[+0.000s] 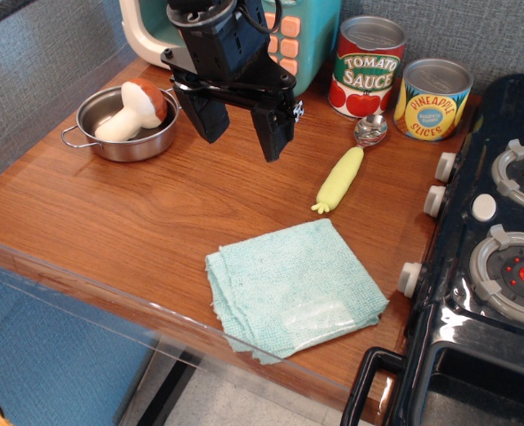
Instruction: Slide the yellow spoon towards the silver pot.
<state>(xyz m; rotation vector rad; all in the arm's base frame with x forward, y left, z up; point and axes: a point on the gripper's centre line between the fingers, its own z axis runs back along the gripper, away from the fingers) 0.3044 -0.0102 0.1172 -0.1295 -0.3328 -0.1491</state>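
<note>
Black claw (242, 127) hangs above the wooden table (111, 213), fingers spread apart, nothing between them. One finger on the left, one on the right, both pointing down, tips off the surface as far as can be told.

One silver pot (129, 126) just left of the claw, shallow, two wire loop handles, sitting near the back left of the table. One toy mushroom (133, 110) lies inside it, white stem, brown cap.

One yellow spoon (346, 169) to the right of the claw, apart from it. Pale yellow handle points toward the front, shiny metal bowl at the far end, close to the cans. Lies flat, slightly slanted.

Two tin cans at the back right: one tomato sauce can (367, 67), one pineapple slices can (432, 99), side by side, the spoon bowl just in front of the tomato sauce can.

One folded teal cloth (293, 288) near the front edge, in front of the spoon, not touching it.

One toy appliance (297, 40), cream and teal with orange buttons, behind the claw.

One black toy stove (493, 257) at the right edge, two burners, three white knobs visible.

Bare wood between spoon and pot, with the claw over that stretch.
</note>
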